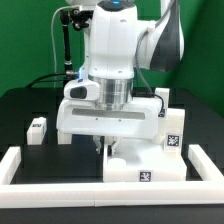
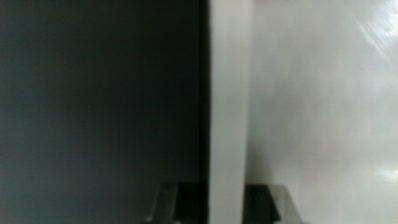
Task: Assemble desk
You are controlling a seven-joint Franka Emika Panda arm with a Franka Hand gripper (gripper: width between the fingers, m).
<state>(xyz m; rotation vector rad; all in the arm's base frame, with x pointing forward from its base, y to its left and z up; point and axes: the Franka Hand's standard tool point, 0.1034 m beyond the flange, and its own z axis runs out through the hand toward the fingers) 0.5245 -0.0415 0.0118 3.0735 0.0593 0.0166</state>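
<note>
The white desk tabletop point(image 1: 140, 160) lies at the front of the black table, against the border wall, with square tags on its side and on a raised part at its right end point(image 1: 172, 138). My gripper point(image 1: 100, 146) reaches down onto its left edge. In the wrist view the tabletop's white rim point(image 2: 226, 100) runs straight between my gripper's point(image 2: 226, 202) two dark fingers point(image 2: 183, 203), which press on it from both sides. One small white leg block point(image 1: 38, 128) with a tag lies apart on the exterior view's left. The other leg blocks are hidden.
The long low white border wall point(image 1: 60, 168) runs along the front and up both sides. A black camera stand point(image 1: 66, 40) rises at the back left. The arm's body hides the table's middle.
</note>
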